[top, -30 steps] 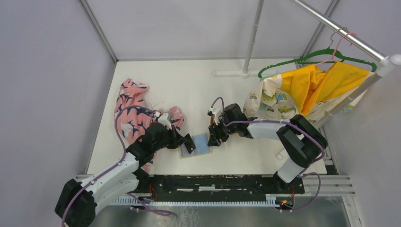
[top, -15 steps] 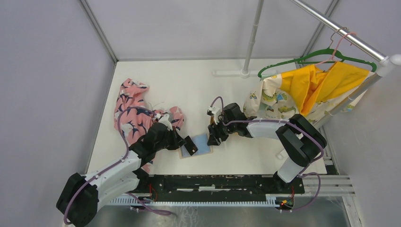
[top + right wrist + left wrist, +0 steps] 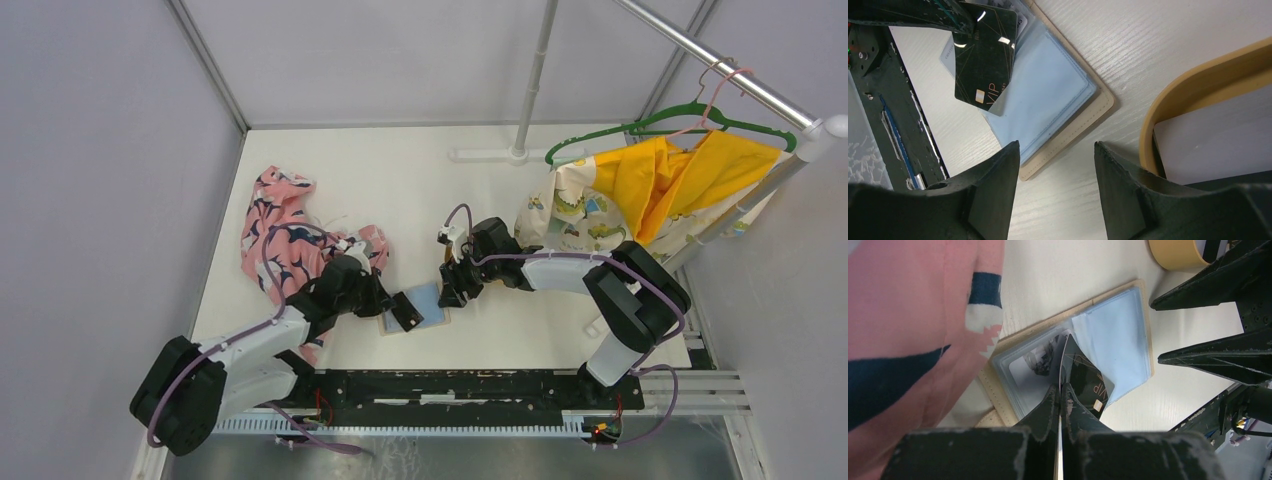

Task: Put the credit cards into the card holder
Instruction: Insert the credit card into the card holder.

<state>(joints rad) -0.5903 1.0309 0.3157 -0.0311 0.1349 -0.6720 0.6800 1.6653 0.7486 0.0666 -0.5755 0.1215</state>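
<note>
Since a second ago the left arm has swung its elbow in and lowered its end effector (image 3: pixel 1058 388) a little over the card holder (image 3: pixel 1115 332); the right arm has not shifted.

At the far left a pink patterned cloth (image 3: pixel 918 315) lies on the desk (image 3: pixel 420 185), its hem touching the holder's left edge. Next, the left end effector is clamped on a black card (image 3: pixel 1087 381) by one edge, and the card stands tilted over the holder's middle fold. The holder lies open and flat, with a pale card (image 3: pixel 1034 365) seemingly already in its left sleeve. To its right the right end effector (image 3: pixel 1056 146) hangs with fingers apart and nothing between them, near the holder's right edge (contact cannot be told). The wooden-rimmed tray (image 3: pixel 1173 90) sits just beyond.

To do this step well, I judge the card should be lowered flatter, its leading corner lined up with a sleeve mouth, then slid in slowly. The right fingers could pin the holder so it does not skid.
</note>
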